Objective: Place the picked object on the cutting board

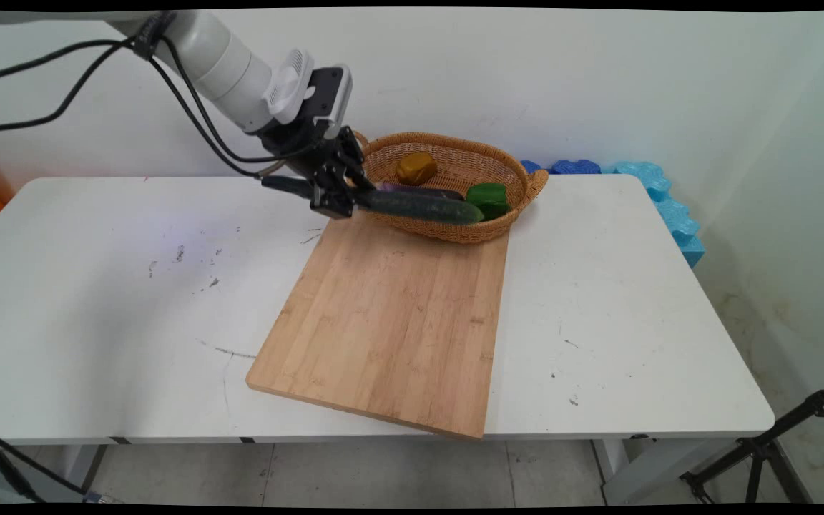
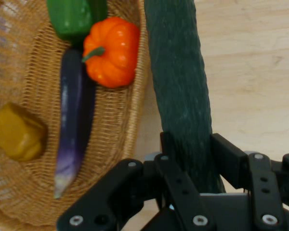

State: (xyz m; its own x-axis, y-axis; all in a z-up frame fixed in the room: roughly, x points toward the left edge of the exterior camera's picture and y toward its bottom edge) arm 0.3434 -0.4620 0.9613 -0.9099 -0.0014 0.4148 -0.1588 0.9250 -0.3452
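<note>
Two views show my hand. From above the table, my gripper [image 1: 344, 194] is clamped on one end of a dark green cucumber [image 1: 423, 207], held level over the far edge of the wooden cutting board [image 1: 390, 322], its other end over the near rim of the wicker basket [image 1: 455, 154] at the tabletop's [image 1: 97, 286] far edge. From my hand camera, both fingers [image 2: 229, 159] press the cucumber's sides; beside it the basket holds a purple eggplant [image 2: 72, 125], orange pumpkin [image 2: 111, 50], green pepper [image 2: 72, 17] and yellow pepper [image 2: 17, 132].
</note>
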